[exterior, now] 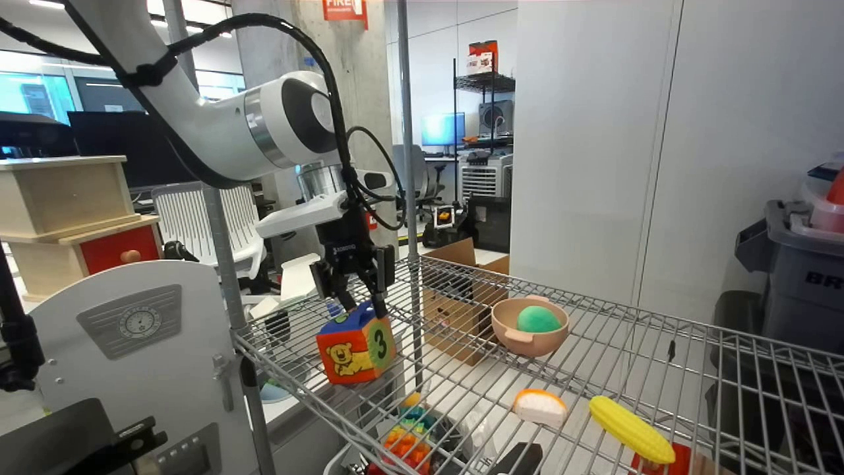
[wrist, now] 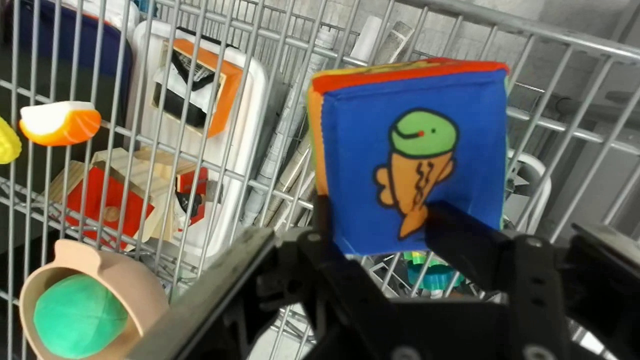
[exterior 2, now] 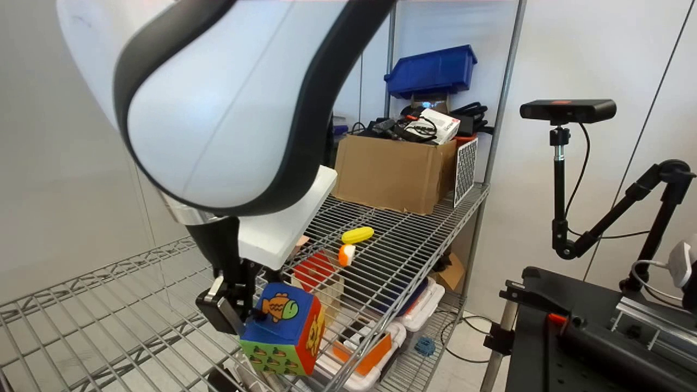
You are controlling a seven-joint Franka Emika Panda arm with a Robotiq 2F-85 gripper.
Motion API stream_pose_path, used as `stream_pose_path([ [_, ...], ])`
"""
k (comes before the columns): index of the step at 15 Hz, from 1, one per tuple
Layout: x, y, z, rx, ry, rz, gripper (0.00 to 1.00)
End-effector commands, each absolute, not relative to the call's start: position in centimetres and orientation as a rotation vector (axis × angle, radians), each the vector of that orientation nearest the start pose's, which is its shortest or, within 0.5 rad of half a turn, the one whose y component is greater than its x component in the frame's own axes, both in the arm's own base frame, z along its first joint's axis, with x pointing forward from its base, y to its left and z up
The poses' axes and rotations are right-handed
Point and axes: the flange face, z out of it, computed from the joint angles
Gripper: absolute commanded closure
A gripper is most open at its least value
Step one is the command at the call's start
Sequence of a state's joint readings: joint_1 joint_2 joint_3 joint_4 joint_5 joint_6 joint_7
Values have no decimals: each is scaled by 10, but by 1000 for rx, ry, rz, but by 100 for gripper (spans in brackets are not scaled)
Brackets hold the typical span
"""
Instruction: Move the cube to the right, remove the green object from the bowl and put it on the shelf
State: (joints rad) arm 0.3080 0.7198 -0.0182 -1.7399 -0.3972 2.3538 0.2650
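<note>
The chrome wire-grid shelf bears all the things that the task names; its own turn, as the final resting place, has by my reading not come yet.

The robot arm reaches in from the left in an exterior view and bends downward, so the opening step, the shift to the right, looks to be the one in hand. The gripper at its end has its fingertips part-way together, with a gap between them.

The tan bowl sits at the near left of the wrist view, well apart from the fingertips; nothing suggests that its step has begun.

The cube is to the right of the bowl there and farther off, directly at the gripper. One tip lies over its blue top face and the other is at its left side — whether it is truly pinched or merely touched, these views do not settle. Nor is it plain whether its base rests flat on the wires. I judge its move unfinished: the fingertips are at it, and no end spot is marked.

The yellow corn toy lies to the near right in an exterior view, with no part in the job as worded.

The green ball is inside the bowl, so both later steps are left whole — lifting it out, then setting it on the shelf.
</note>
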Motion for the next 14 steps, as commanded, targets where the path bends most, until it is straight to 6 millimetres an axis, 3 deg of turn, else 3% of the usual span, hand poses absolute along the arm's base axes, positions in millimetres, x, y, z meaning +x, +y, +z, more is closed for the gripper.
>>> stream_pose_path([
  [1,632,178,159,-3374,-534,70,79],
  [4,634,174,163,-3379,-512,52,99],
  [9,639,164,191,-3386,-458,-30,99],
  [12,649,149,243,-3377,-337,-203,99],
  [14,659,130,289,-3358,-218,-386,99],
])
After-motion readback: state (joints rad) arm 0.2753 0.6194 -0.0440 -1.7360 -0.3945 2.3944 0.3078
